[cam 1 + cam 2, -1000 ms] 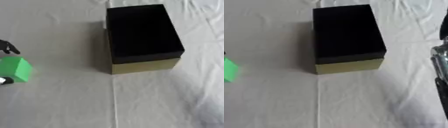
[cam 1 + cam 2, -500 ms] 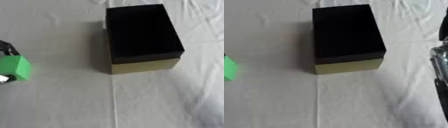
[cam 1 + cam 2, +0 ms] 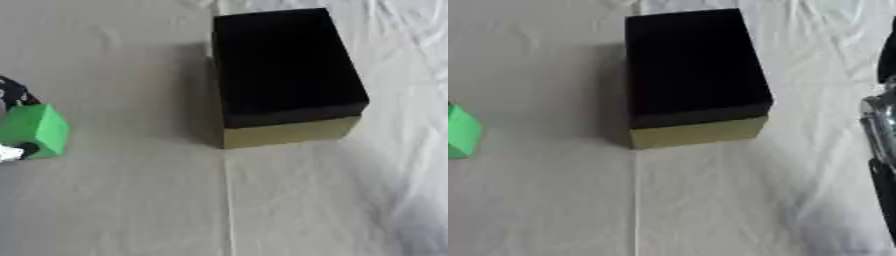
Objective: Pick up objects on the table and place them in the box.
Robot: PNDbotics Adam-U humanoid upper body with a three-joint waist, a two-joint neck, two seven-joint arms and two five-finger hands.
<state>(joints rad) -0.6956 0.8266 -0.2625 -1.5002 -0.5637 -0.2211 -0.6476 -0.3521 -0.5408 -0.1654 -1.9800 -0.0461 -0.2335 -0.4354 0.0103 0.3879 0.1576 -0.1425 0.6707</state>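
The green block (image 3: 33, 131) is being gripped by the left hand (image 3: 12, 95) at the tabletop's (image 3: 131, 200) left edge, well apart from the black box (image 3: 284, 65), so a carry rightward over its opening is being called for next.

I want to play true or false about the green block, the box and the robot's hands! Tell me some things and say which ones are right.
1. The green block is inside the box. False: it is out at the left edge, well apart from the box.
2. The left hand is at the green block. True: dark fingers show above and below it.
3. The box looks dark inside, with a yellowish near wall. True.
4. The cloth under everything is bright red. False: it is whitish and wrinkled.
5. The right arm shows at the right edge of the right eye view. True.
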